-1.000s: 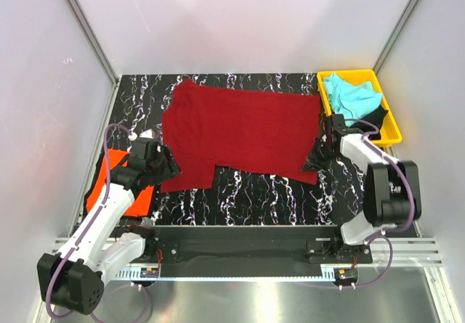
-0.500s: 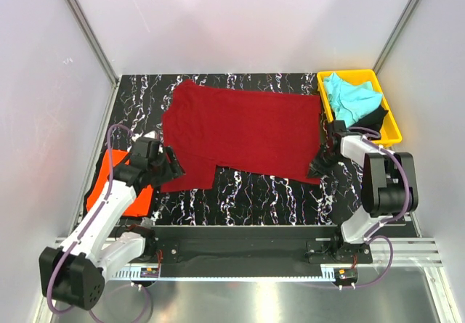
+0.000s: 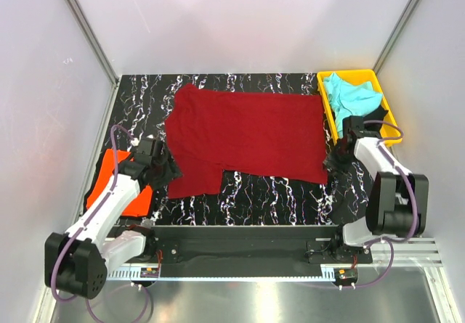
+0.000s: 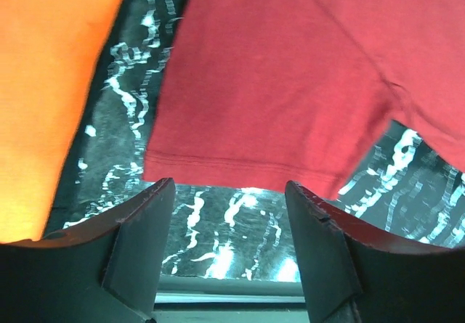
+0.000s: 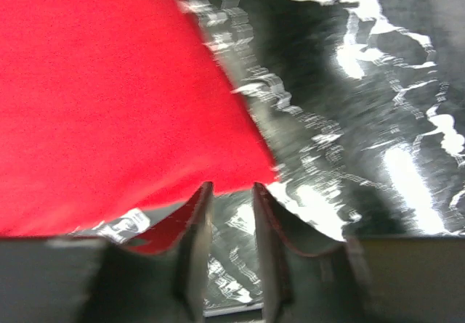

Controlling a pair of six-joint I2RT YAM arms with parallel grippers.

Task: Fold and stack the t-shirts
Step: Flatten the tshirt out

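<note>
The dark red t-shirt (image 3: 247,134) lies spread flat across the black marbled table (image 3: 261,196). Its left sleeve hem (image 4: 247,160) lies just beyond my left gripper (image 4: 229,192), which is open with only table between the fingers. My right gripper (image 5: 232,192) sits at the shirt's near right corner (image 5: 247,174) with its jaws slightly apart and nothing between them. From above, the left gripper (image 3: 169,169) is at the sleeve and the right gripper (image 3: 333,165) at the hem corner. An orange t-shirt (image 3: 109,185) lies folded at the far left, and it shows again as orange cloth (image 4: 43,83) in the left wrist view.
A yellow tray (image 3: 393,129) at the back right holds a turquoise t-shirt (image 3: 350,96) and a black one (image 3: 378,111). White walls close in the table on three sides. The arm bases and a metal rail (image 3: 240,232) run along the near edge.
The right gripper moved right and nearer with the shirt's corner, then opened and let it go. The left gripper shifted slightly nearer. The shirt lies wider and flatter.
</note>
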